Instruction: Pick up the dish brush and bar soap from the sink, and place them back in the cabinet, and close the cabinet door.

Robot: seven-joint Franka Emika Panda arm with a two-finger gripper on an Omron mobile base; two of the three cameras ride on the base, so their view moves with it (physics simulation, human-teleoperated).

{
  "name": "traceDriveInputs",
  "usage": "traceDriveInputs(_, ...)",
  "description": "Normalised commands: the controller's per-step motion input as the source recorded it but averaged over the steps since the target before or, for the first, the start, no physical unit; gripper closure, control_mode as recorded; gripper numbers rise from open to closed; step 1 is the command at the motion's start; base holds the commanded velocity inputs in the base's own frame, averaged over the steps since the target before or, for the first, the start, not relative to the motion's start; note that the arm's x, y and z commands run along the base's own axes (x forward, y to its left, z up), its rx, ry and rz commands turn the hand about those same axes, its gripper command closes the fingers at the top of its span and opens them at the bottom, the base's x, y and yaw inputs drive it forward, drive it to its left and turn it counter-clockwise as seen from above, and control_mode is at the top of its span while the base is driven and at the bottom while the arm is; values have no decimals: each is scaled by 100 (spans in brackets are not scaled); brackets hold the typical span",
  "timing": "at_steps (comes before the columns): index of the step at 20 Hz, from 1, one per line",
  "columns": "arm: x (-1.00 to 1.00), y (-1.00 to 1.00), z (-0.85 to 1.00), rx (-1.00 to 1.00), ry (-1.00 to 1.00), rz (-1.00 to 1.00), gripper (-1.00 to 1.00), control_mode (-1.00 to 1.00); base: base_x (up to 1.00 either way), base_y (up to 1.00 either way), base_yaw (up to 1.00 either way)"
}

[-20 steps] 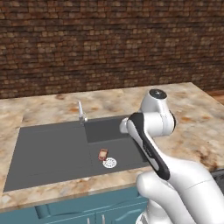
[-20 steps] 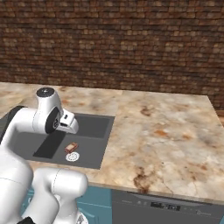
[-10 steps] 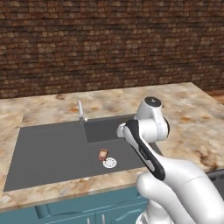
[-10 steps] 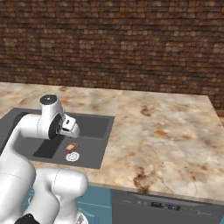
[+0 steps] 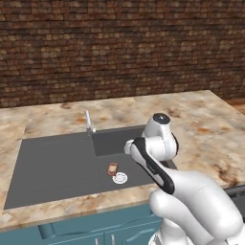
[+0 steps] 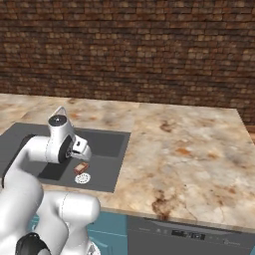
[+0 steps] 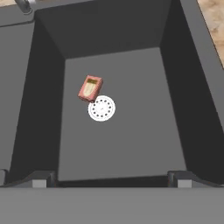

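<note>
At the bottom of the hand view the two fingers (image 7: 43, 179) stand spread wide, released, with nothing between them; the gripper (image 7: 111, 178) hangs above the deep section of the sink (image 7: 183, 87). Just beyond, near the middle of that frame, lies the white drain disc (image 7: 101, 108), and touching its upper-left edge is the bar soap (image 7: 90, 88), flat on the basin floor with its paler face up. It looks small, rigid and light, probably slick, so a grasp across its two long sides, taken squarely from above, seems safest. In the left base view the soap sits at centre frame, the faucet (image 5: 88, 123) up and left of it, and the marbled worktop (image 5: 201, 115) beyond. The dish brush cannot be made out.
</note>
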Motion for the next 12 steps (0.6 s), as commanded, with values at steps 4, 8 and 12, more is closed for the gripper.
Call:
traceDriveInputs(4,15,1,-29,0,0,0,-100,-100,0,0,0)
traceDriveInputs(8,17,6,-25,0,0,0,-100,-100,0,0,0)
traceDriveInputs(12,19,10,-22,0,0,0,-100,-100,0,0,0)
